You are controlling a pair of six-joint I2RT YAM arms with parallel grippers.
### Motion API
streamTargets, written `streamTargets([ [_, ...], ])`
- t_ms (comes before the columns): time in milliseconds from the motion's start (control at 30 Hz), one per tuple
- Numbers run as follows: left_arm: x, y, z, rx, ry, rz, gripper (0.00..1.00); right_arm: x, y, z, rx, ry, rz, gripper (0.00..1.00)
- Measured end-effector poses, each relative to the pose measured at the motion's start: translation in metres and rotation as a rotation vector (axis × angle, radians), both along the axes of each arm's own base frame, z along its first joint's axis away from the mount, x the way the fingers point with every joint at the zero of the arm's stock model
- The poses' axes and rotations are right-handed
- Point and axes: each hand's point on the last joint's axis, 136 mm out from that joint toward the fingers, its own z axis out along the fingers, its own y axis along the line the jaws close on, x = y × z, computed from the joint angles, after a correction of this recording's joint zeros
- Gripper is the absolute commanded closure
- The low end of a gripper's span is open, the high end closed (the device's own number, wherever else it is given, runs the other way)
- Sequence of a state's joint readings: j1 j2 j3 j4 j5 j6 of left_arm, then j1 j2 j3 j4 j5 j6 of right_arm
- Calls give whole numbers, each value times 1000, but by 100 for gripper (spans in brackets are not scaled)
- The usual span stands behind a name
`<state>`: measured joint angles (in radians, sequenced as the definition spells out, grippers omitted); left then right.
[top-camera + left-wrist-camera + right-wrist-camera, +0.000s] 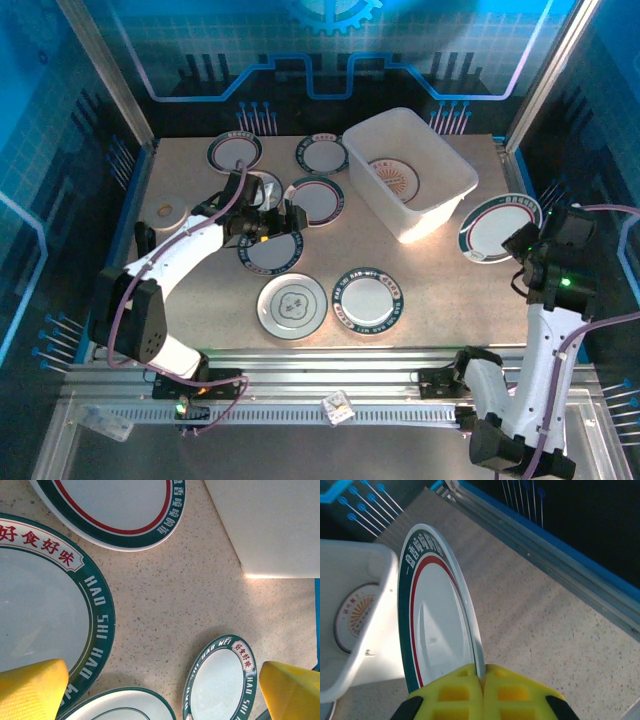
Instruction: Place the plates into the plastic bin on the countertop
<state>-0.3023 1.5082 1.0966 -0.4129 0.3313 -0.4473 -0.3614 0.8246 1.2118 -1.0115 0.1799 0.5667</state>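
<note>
risk, left: my left claw (283, 217) hangs over a crowded patch of plates (292, 305). If I come down here I'd likely shove the green-rimmed plate (45, 620) into the red-ringed plate (315, 200). The rims lie flat and give little to bite, so a finger could skid off.
risk, middle: a sunburst plate (392, 178) already lies in the plastic bin (430, 215). Letting go from too high would probably smack one plate on the other.
risk, right: my right claw (482, 672) has the held plate (437, 625) by a thin bit of rim. My guess is it could swivel or slip on the carry. The bin wall is just to its left, so its edge could clip that wall.
pose, left arm: reaches far and right from its base with the wrist bent down. Fingers (30, 687) are spread wide with nothing between them.
pose, right arm: stands at the right edge of the countertop (440, 290), wrist turned toward the bin. Fingers are pressed together on the plate's near rim and the plate is tipped up on edge. I can't tell if its far edge touches the counter.
plates: one in the bin, one in my right claw, the rest flat left of and nearer than the bin.
</note>
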Motion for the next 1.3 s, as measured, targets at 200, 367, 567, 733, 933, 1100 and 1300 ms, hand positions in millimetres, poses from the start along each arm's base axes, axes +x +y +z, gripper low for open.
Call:
streamTargets([
  [200,-1,0,9,-9,-21,3,1,2,3,39,-18,-96,13,100],
  [367,-3,-2,12,-29,-12,10,1,18,14,68,29,-177,63,100],
  [567,-3,-2,13,-35,-8,9,1,66,48,82,54,-211,207,100],
  [733,-3,-2,13,-35,-9,9,1,119,78,70,58,-165,304,100],
  [933,2,-4,23,-41,-29,8,1,170,97,47,57,-119,338,100],
  [1100,13,-8,25,-43,-32,8,1,210,101,22,79,-105,310,100],
  [1300,31,-14,25,-53,-19,16,1,255,114,-13,127,-97,281,100],
])
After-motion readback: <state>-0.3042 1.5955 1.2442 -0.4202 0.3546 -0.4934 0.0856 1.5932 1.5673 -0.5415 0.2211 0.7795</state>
